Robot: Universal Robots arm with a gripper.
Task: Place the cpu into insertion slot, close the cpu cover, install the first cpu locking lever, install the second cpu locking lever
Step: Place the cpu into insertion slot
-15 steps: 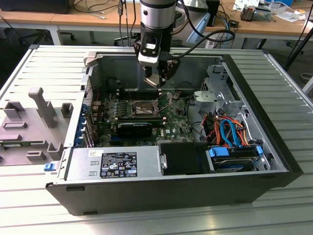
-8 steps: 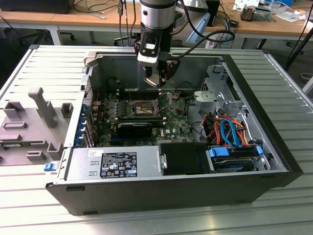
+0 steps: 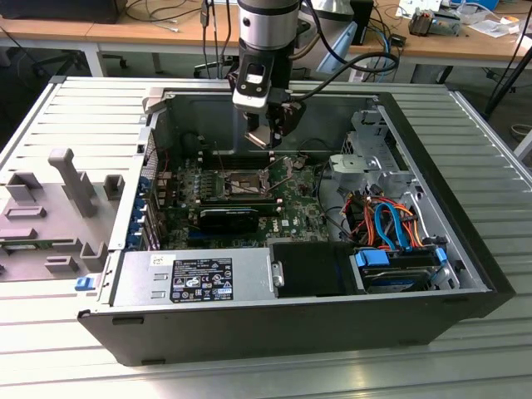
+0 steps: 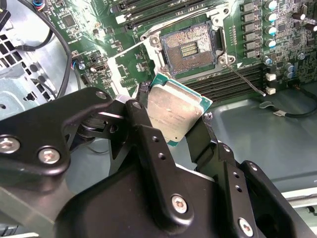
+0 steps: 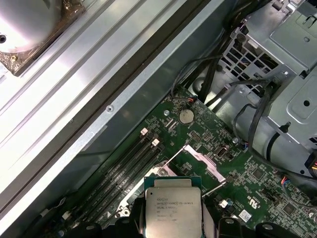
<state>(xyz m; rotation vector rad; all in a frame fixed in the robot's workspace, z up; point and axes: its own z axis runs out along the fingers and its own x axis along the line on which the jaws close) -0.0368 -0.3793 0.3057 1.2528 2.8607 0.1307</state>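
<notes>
The cpu is clamped by its edges between the two black fingers of the tool. It is held in the air above the board, its silver lid showing in both wrist views. The insertion slot lies bare near the middle of the motherboard, apart from the cpu, with its contacts exposed. The cpu cover stands swung up at the slot's edge, and a thin locking lever juts out free. The board sits inside an open computer case on the slatted tabletop.
</notes>
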